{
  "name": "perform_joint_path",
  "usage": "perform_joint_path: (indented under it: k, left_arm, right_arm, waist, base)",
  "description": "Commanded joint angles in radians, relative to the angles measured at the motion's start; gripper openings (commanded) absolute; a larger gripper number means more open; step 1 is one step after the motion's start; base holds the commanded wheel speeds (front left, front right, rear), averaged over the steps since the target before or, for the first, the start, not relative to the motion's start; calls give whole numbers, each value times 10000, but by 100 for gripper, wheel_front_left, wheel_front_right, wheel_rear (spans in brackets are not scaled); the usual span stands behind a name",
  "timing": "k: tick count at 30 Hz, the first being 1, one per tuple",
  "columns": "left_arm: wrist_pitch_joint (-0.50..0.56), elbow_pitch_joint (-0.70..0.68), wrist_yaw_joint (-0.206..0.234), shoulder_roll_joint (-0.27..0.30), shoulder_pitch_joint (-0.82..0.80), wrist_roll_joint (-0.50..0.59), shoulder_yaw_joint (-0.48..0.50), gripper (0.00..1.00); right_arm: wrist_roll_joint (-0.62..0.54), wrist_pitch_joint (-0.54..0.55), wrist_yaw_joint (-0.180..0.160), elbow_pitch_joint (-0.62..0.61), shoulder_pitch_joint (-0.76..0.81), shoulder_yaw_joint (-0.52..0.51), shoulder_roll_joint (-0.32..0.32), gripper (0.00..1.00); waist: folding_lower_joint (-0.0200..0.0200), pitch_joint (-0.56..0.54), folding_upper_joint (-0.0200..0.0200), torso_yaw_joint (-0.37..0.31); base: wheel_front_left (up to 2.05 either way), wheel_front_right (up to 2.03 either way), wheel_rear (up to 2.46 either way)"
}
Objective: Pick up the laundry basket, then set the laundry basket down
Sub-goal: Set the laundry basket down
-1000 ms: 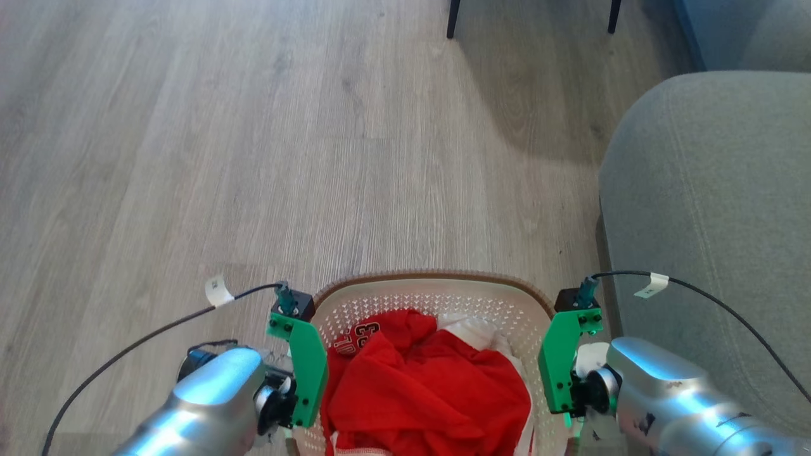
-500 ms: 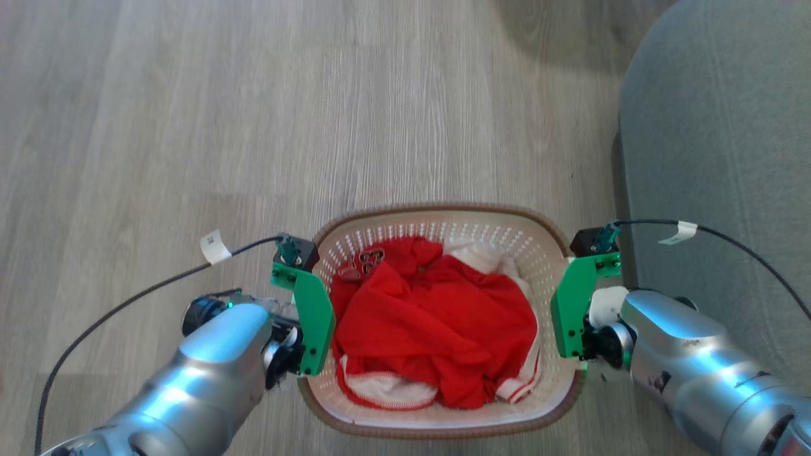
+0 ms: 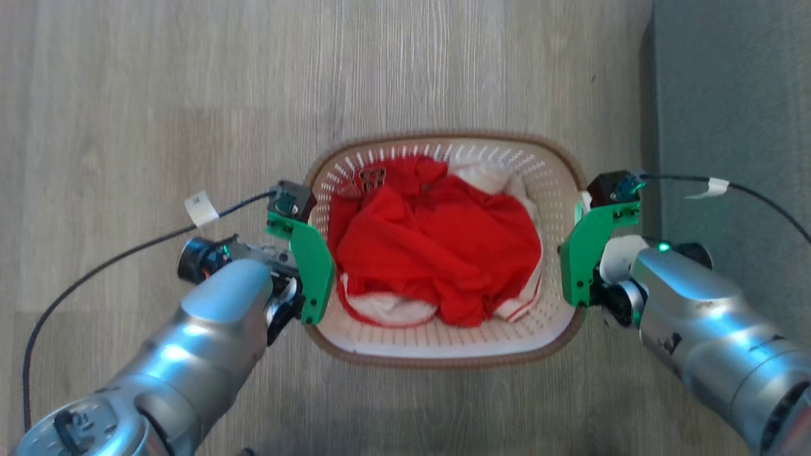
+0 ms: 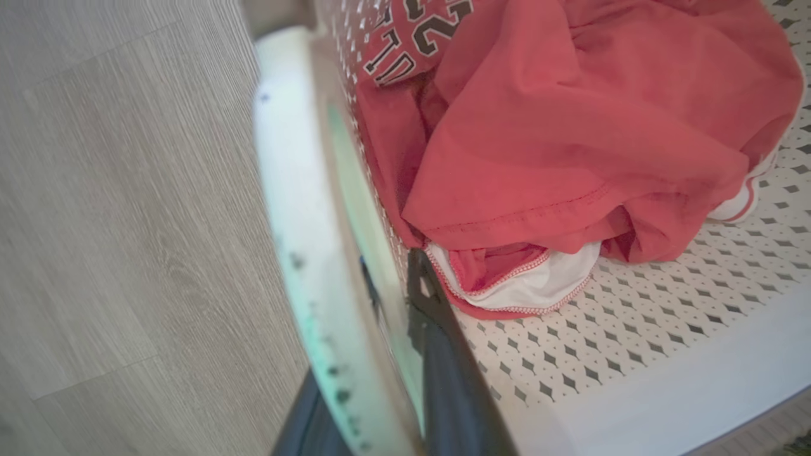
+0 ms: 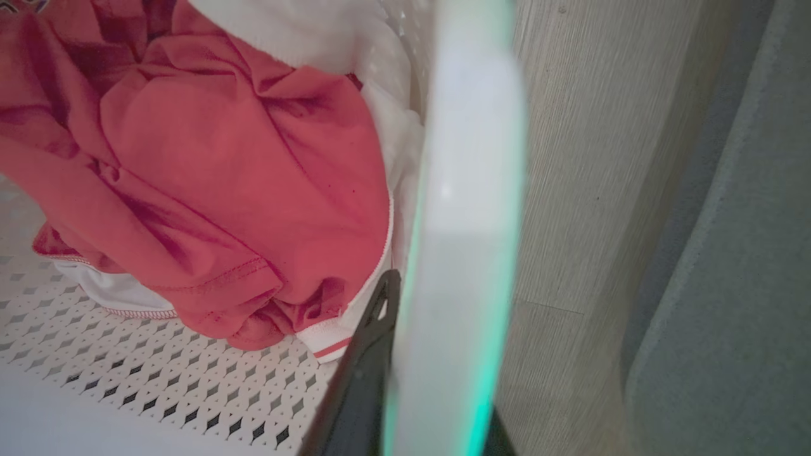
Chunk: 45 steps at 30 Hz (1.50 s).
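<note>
Pale wood-look floor [image 3: 190, 95] spreads across most of the head view, and one grey upholstered seat [image 3: 728, 95] runs down its right edge. The laundry basket [image 3: 443, 339] is the only container. It lies between the two silver arms with its brown rim interrupted at the two sides by the white handles and the grippers. Whether its base touches the floor cannot be told from above. Inside it a crumpled red garment [image 3: 437, 247] covers most of the perforated bottom, with a printed number [image 4: 418, 31] on a fold near the far left corner. A white piece of cloth [image 3: 481, 180] shows at the far right of the heap, and white hems edged with red lie at the near side. The left gripper [image 4: 393, 285] is closed across the basket's left white side handle, with one dark finger [image 4: 437, 354] inside the wall and the other outside it. The right gripper [image 5: 437, 304] pinches the right handle the same way, its inner finger [image 5: 364, 373] inside the wall. The right arm is between the basket and the seat, near both. Two green brackets [image 3: 313, 266] [image 3: 586, 253] stand against the basket's sides. Two black cables [image 3: 127, 253] [image 3: 760, 202] trail outward, each carrying one white tag [image 3: 199, 209] [image 3: 713, 188].
</note>
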Motion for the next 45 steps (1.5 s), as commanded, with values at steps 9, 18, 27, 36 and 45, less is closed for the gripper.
perform_joint_path:
  k: [9, 18, 27, 36, 45]
  left_arm:
    - [-1009, -694, 7, -164, -758, 778, 5, 0]
    - [-1600, -931, 535, -165, -964, 843, 4, 0]
    - [-1726, -1125, 691, -165, -1176, 836, 4, 0]
    - [-1803, -1278, 819, -165, -1207, 806, 4, 0]
    - [-1810, -1263, 1049, -166, -1264, 702, 4, 100]
  right_arm:
    - [-109, -1192, 77, -116, -461, -88, 186, 0]
    - [-123, -2319, 77, 234, -750, -161, 253, 0]
    - [-314, -3173, 77, 581, -1061, -38, 216, 0]
    - [-252, -3266, 77, 570, -1084, 82, 167, 0]
    - [-123, -3241, 77, 578, -1139, 157, 125, 0]
  waist:
    - [-1, 1928, 1, -109]
    - [-1, 3062, 1, -103]
    - [-1, 3741, 1, 21]
    - [-1, 3883, 1, 94]
    - [-1, 3950, 1, 101]
  base:
    - [0, 0, 0]
    - [0, 0, 0]
    - [0, 0, 0]
    - [0, 0, 0]
    - [0, 0, 0]
